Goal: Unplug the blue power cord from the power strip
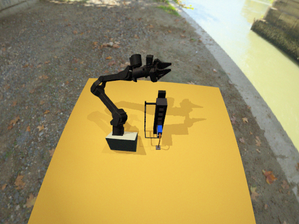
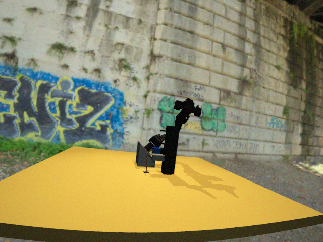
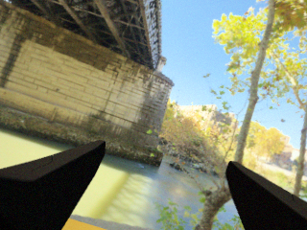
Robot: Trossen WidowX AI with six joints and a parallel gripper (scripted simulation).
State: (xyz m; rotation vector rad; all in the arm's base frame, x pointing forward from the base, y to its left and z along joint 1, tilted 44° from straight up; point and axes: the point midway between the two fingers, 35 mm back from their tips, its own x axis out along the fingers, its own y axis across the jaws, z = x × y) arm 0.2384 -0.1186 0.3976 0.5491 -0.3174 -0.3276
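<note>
A: What surrounds it?

B: Gravel strewn with leaves, a river on the right, and a flat yellow worktop [image 1: 168, 183] in the middle.

A: From the left, then?

B: First the black jointed arm [image 1: 107, 100] on its dark box base [image 1: 122, 142], reaching up and back. Then a thin black wire frame [image 1: 145, 119], and beside it the tall black power strip [image 1: 160, 113] standing upright.

A: The plug?

B: The blue plug [image 1: 159, 128] sits in the strip's lowest socket, an orange cord [image 1: 159, 141] running down from it to a small grey foot [image 1: 158, 148] on the worktop.

A: And the end effector?

B: The end effector [image 1: 167, 67] hangs high, well apart from the strip, fingers spread wide with nothing between them, pointing out toward the water.
</note>
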